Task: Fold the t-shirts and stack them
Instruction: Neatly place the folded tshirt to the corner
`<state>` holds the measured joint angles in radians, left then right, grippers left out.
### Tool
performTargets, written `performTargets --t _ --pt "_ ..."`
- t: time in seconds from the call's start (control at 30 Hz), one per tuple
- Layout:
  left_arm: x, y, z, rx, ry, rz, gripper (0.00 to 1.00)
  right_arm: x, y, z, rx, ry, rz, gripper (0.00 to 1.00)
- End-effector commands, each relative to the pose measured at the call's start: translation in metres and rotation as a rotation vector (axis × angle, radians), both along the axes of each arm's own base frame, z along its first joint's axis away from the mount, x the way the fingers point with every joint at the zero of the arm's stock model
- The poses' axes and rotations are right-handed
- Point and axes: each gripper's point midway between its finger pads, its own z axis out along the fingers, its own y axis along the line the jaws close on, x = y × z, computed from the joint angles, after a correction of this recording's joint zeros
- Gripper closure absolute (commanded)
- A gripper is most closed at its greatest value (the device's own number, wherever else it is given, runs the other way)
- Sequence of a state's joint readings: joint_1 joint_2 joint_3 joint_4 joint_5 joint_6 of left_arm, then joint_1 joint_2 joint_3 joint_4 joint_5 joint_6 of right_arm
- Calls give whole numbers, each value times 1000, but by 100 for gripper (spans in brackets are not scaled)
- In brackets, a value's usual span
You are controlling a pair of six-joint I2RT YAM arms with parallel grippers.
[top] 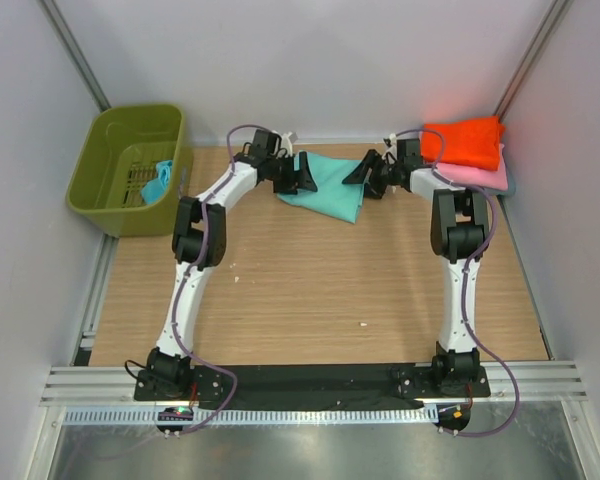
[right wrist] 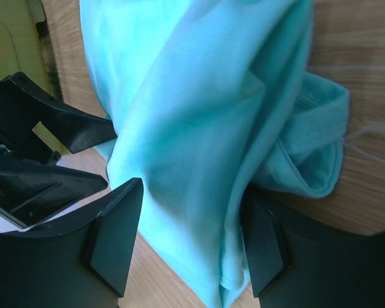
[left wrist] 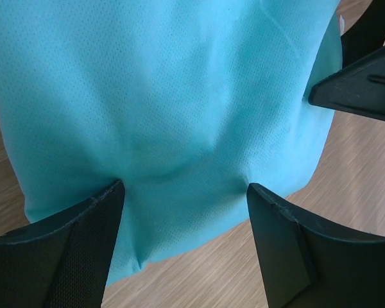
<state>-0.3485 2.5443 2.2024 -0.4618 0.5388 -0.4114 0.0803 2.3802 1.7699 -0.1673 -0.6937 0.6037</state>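
From above, both arms reached forward with bent elbows, the left gripper (top: 302, 181) and right gripper (top: 366, 175) flanking a teal t-shirt (top: 332, 186) on the wooden table (top: 310, 290). An orange shirt (top: 465, 143) lay atop a pink shirt (top: 483, 177) far right, and an olive basket (top: 82, 190) stood on the table's far-left corner.

At the left wrist, the left gripper (left wrist: 185, 189) stood spread wide, straddling the teal t-shirt (left wrist: 167, 96).

At the right wrist, bunched folds of the teal t-shirt (right wrist: 179, 96) filled the gap in the right gripper (right wrist: 192, 192); I could not tell whether it squeezed them.
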Motion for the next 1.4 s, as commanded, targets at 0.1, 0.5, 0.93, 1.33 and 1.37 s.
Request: performTargets --t 0.1,0.5,0.93,1.33,1.37 --pt "-6 -9 1 11 -12 -18 22 -2 21 -26 -28 31 20 35" --pt "-5 -7 64 173 -214 -57 21 29 -16 48 -350 -269 183 99" --pt "-47 107 166 594 -388 -6 1 27 -111 137 -887 -508 314 99" --pt "-73 122 150 682 -333 4 1 46 -160 203 -1126 -653 226 99" --pt "-72 122 150 687 -336 7 0 48 -164 214 -1140 -667 200 99"
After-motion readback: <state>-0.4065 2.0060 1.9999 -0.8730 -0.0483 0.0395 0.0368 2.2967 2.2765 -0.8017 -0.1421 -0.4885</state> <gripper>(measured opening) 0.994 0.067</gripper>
